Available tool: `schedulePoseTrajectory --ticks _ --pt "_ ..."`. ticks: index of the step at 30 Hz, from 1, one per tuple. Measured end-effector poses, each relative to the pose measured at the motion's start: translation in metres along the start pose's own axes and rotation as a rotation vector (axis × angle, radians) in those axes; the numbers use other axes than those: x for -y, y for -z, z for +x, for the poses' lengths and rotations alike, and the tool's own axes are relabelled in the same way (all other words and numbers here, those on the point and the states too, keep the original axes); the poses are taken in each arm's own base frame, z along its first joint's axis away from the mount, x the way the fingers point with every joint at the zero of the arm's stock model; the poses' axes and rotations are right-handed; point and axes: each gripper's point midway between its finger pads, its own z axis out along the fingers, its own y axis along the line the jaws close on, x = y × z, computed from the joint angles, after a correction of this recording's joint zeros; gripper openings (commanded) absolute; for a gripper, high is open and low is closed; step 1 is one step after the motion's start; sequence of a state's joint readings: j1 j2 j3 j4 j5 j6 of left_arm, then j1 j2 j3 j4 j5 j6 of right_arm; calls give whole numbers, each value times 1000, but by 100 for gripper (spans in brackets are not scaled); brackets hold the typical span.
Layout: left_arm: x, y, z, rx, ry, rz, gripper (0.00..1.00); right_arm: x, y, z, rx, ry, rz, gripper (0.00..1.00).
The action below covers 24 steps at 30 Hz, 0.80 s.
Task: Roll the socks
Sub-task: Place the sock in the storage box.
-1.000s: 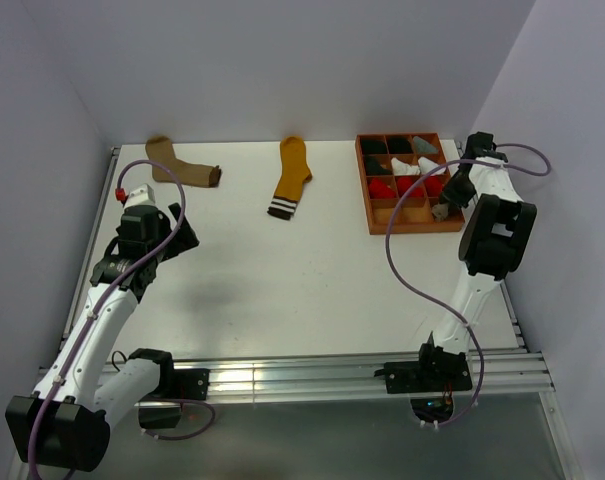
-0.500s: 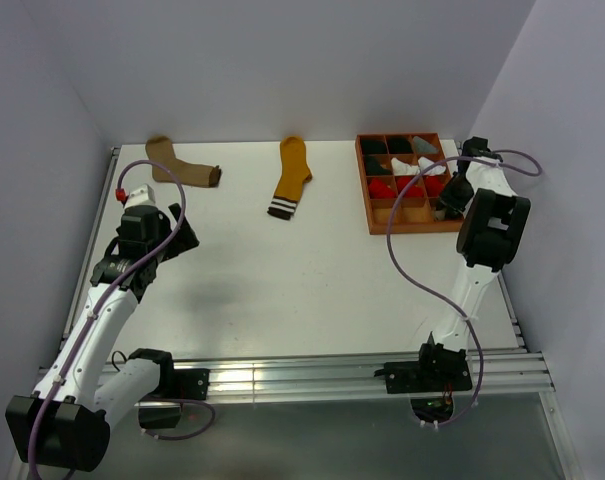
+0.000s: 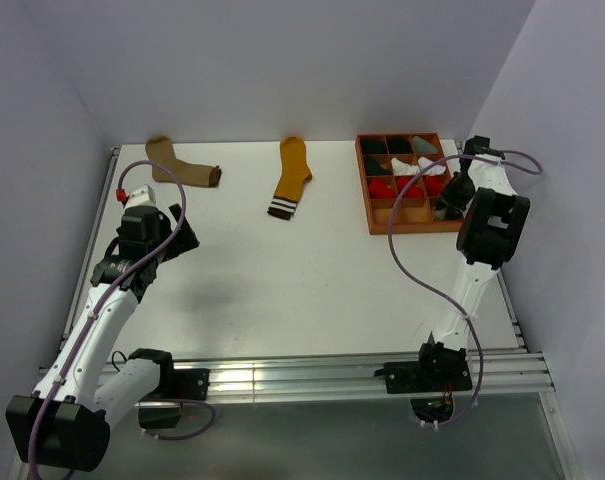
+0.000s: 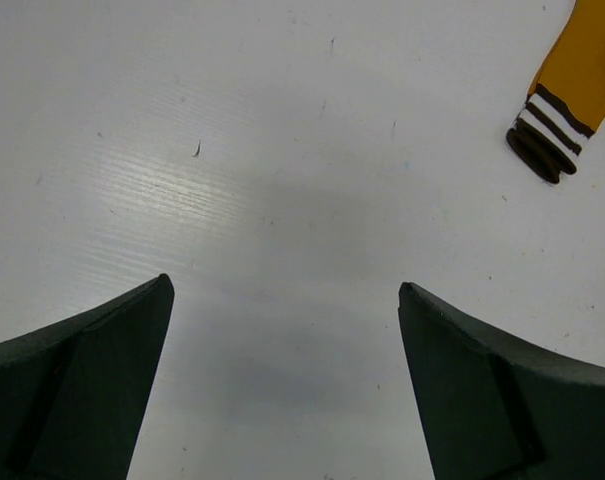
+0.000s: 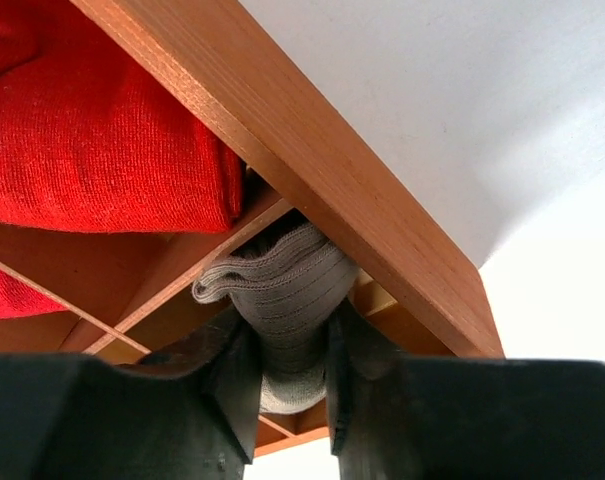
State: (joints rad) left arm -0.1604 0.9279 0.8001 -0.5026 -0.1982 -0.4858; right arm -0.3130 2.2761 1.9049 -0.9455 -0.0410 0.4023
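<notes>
The left claw (image 3: 182,238) hangs over the left part of the surface (image 3: 282,280), and its fingers (image 4: 92,380) are spread wide with nothing between them. In the left wrist view only bare white surface lies under it, and the striped cuff of the mustard sock (image 4: 552,125) shows at the far right of that view, well apart from the fingers.

The mustard sock (image 3: 290,180) lies flat at the far middle of the surface, with the dark-white cuff toward the near side. The brown sock (image 3: 182,166) lies flat at the far left, with its dark cuff pointing right. The two socks are well apart and neither claw touches them.

The right claw (image 3: 448,206) is at the near right corner of the wooden tray (image 3: 365,190), which stands at the far right. In the right wrist view this claw (image 5: 290,345) is pinching a grey sock (image 5: 282,285) that sits in a cell just beside the tray's outer wall. Both fingers press on the grey cloth. A red bundle (image 5: 92,130) fills the next cell to the left in that view. The other cells hold black, white, red and grey bundles, except for two empty cells in the near row.
</notes>
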Motion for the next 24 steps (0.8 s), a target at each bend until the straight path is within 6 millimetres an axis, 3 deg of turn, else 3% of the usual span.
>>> schedulePoseTrajectory --ticks 10,15,20,24 --pt "0 1 -1 3 -1 2 99 -2 8 2 18 -27 -18 59" --pt "0 1 0 3 -2 3 99 -5 25 -3 54 -46 -32 60" --pt "-1 2 1 6 -2 4 99 -6 60 -16 147 -69 -41 57" --pt "-1 2 1 6 -2 4 99 -5 74 -25 203 -82 -39 41"
